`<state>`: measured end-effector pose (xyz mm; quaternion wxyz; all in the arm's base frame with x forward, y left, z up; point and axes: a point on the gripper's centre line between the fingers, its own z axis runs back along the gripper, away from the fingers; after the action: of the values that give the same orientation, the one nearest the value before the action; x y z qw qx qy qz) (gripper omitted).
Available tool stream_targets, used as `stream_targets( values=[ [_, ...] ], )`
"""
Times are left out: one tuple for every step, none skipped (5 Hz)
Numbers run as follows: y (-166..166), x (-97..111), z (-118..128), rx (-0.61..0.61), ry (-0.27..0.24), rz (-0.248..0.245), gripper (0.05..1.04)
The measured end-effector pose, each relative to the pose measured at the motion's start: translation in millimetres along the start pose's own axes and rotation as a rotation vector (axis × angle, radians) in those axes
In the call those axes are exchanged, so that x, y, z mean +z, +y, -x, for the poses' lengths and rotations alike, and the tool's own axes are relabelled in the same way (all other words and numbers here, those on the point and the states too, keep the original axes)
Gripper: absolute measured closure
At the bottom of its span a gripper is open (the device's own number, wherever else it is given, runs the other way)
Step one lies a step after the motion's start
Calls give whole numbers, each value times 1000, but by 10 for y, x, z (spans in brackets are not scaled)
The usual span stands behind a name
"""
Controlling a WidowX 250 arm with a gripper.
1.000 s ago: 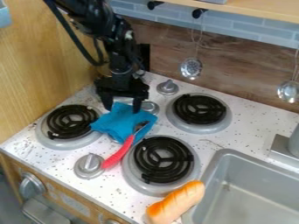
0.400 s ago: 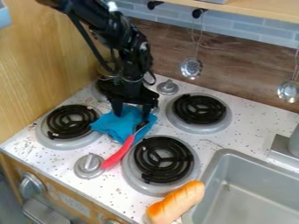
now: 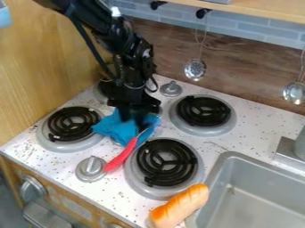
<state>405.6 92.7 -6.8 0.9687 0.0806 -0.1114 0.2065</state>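
Black gripper [image 3: 132, 120] points down at blue cloth [image 3: 117, 128].

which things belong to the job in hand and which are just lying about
In the job:
gripper, down at the cloth
blue cloth
red-handled utensil, one end over the cloth

Just about:
bread, by the sink
slotted spoon, hanging

open sink [image 3: 259, 198], burners [image 3: 166, 162] flanking cloth [image 3: 111, 126]

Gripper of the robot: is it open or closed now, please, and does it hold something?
Gripper: open, its fingers apart at the blue cloth; whether any fabric is pinched cannot be told.
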Motion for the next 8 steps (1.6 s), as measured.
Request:
stream_targets(
  values=[
    [49,174,131,-28,-4,17,891],
    [32,297,110,-26,-21,49,979],
    [31,561,57,-8,-69,96,995],
    [43,827,58,-4,-128,128,995],
    [-58,914,156,-57,-172,100,995],
    [-321,1077,398,-176,-228,69,995],
    [-471,1207,616,-227,-225,120,995],
    [-673,1218,816,-282,-194,164,995]
  ],
)
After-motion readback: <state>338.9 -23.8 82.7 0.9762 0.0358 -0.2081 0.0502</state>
